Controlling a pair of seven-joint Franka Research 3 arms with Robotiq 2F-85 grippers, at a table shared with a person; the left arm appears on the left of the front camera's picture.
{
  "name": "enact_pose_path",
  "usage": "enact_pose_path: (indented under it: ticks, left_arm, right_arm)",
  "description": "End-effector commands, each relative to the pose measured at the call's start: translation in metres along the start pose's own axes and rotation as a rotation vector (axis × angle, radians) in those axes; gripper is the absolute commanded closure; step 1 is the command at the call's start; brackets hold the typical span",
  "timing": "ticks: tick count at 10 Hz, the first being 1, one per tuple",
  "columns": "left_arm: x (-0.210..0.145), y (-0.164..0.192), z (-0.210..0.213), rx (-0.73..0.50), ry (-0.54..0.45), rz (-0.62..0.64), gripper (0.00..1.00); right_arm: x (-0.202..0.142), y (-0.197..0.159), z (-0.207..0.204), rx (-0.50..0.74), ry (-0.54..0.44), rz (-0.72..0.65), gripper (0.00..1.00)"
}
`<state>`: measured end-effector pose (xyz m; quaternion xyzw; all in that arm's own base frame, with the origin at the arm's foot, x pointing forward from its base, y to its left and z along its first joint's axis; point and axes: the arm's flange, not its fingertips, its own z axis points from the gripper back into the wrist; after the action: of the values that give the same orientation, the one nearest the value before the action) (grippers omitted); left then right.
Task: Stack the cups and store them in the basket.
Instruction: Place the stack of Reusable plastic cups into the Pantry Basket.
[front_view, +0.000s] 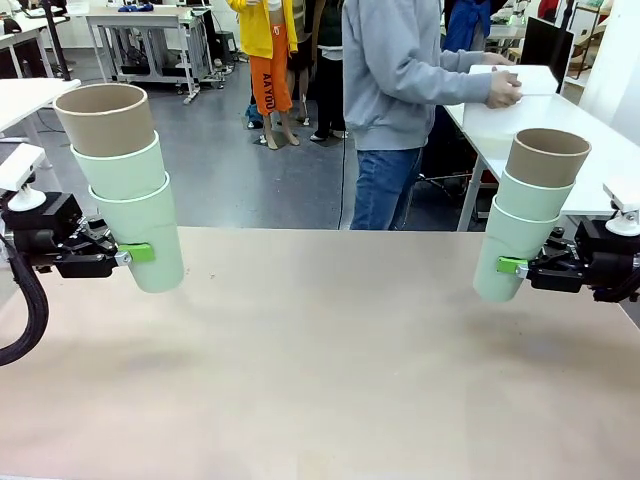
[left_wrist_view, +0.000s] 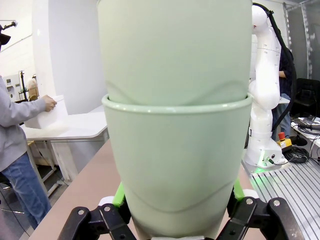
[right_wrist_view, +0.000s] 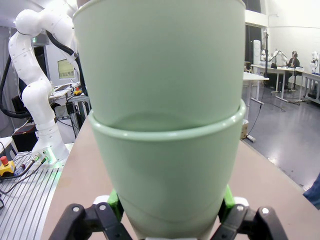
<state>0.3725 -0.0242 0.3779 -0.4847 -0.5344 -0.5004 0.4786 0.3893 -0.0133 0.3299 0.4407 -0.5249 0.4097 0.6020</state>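
Left claw (front_view: 145, 256) (left_wrist_view: 178, 201): black, two-fingered, with green pads. It was spread to cup width and clamped on the lowest cup of the left stack, one pad on each flank near the base.
Left stack (front_view: 128, 185) (left_wrist_view: 175, 150): three tall, tapered, matte tumblers nested together. Two pale mint-green ones sat below and a tan-brown one on top, mouth up. The stack leaned slightly toward the robot's left, and its base appeared clear of the surface.
Right claw (front_view: 506, 268) (right_wrist_view: 171, 202): the same build, gripping the bottom cup of the right stack from both sides, low on the wall.
Right stack (front_view: 528, 215) (right_wrist_view: 165, 140): mint, mint, then tan-brown on top, nested and open-end up. It tilted toward the robot's right and also seemed lifted.
Surface (front_view: 320, 360): plain light-brown top, with the two stacks well apart at its opposite sides.
White rectangular plastic basket (front_view: 530, 80) (left_wrist_view: 49, 118): on a white side table beyond the far edge.
Person's hand (front_view: 504, 90): resting on the basket; the person in a grey sweatshirt stood at the far side.
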Motion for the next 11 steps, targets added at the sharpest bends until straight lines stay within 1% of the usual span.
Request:
enact_pose_path:
  ticks: [1, 11]
  left_arm:
    - [0.0032, -0.0002, -0.0017, -0.004, -0.003, -0.017, 0.14]
    - [0.0032, -0.0002, -0.0017, -0.004, -0.003, -0.017, 0.14]
  right_arm:
    - [0.0033, -0.0003, -0.0022, -0.003, -0.009, 0.01, 0.14]
    - [0.0033, -0.0003, -0.0022, -0.003, -0.009, 0.01, 0.14]
